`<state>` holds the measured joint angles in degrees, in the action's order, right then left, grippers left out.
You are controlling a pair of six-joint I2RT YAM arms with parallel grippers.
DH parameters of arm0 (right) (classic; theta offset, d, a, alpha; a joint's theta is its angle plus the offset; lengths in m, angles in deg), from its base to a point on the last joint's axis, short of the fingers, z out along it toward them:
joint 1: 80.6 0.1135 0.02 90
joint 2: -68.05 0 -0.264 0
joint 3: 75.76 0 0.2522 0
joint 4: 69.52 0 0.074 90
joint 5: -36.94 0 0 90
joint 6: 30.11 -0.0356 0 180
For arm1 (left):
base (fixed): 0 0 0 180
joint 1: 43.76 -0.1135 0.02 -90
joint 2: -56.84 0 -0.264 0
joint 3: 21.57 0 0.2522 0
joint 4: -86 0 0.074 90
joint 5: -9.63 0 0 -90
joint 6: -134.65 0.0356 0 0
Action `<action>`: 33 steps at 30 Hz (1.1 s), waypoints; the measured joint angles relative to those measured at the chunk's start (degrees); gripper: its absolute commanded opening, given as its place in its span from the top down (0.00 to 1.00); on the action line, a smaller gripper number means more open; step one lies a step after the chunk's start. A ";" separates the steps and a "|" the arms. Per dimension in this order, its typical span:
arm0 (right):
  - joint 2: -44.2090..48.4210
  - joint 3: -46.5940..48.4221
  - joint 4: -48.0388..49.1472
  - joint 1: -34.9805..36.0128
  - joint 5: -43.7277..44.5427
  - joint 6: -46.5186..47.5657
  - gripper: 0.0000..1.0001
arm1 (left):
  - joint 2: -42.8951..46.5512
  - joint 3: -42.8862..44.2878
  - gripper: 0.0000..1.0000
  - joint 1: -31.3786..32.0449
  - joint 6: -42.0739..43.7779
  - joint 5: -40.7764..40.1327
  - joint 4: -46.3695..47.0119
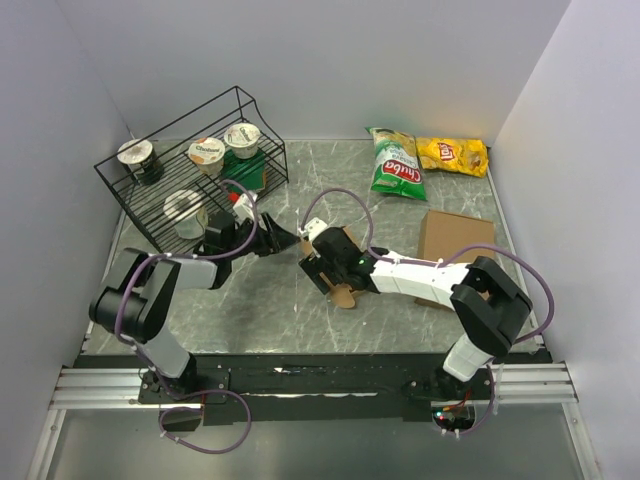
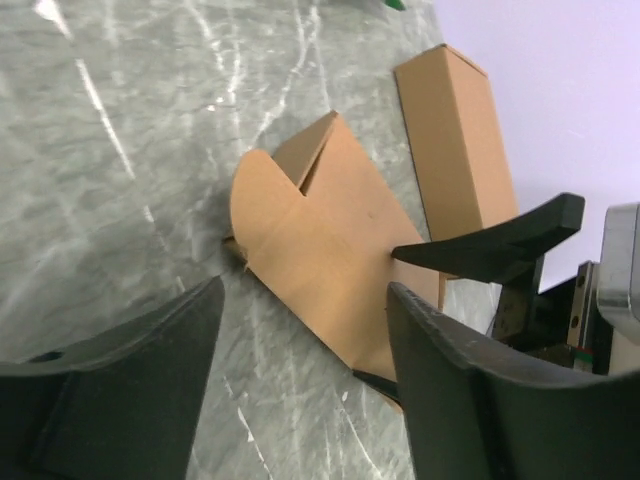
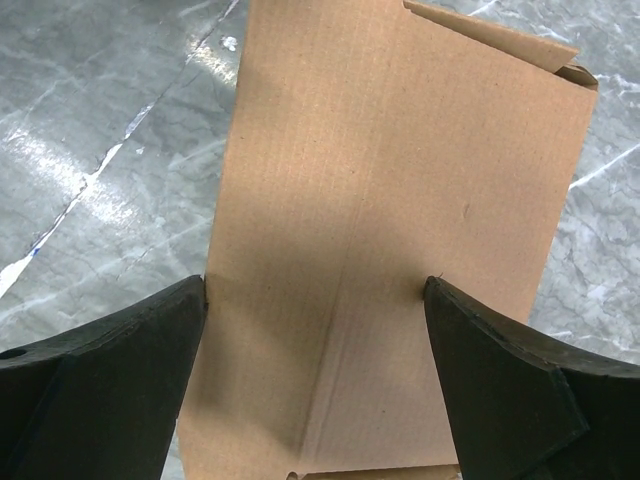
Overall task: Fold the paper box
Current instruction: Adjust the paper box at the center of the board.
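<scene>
The paper box (image 1: 338, 272) is a brown kraft blank with notched flaps, partly folded, at the middle of the table. My right gripper (image 1: 322, 256) is wide open at it. In the right wrist view both fingertips (image 3: 196, 312) are near the side edges of the box panel (image 3: 390, 180), which has a crease down its middle. My left gripper (image 1: 277, 240) is open and empty just left of the box. In the left wrist view the box (image 2: 320, 250) lies beyond the open left gripper (image 2: 300, 335), and a right finger (image 2: 490, 245) is close to it.
A plain cardboard slab (image 1: 456, 240) lies at the right, also seen in the left wrist view (image 2: 455, 150). A black wire rack (image 1: 190, 165) with yogurt cups stands at the back left. A green chip bag (image 1: 396, 163) and a yellow one (image 1: 452, 155) lie at the back.
</scene>
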<state>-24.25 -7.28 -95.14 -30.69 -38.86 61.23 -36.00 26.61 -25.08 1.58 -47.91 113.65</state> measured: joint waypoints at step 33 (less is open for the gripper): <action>-15.06 14.86 -15.87 6.64 25.24 -9.46 0.49 | 1.46 -3.30 0.30 -0.26 -0.96 -1.92 2.01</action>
<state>-39.31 7.59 -111.00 -24.05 -13.62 51.77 -34.54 23.31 -25.34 0.62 -49.83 115.66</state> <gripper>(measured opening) 0.700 0.689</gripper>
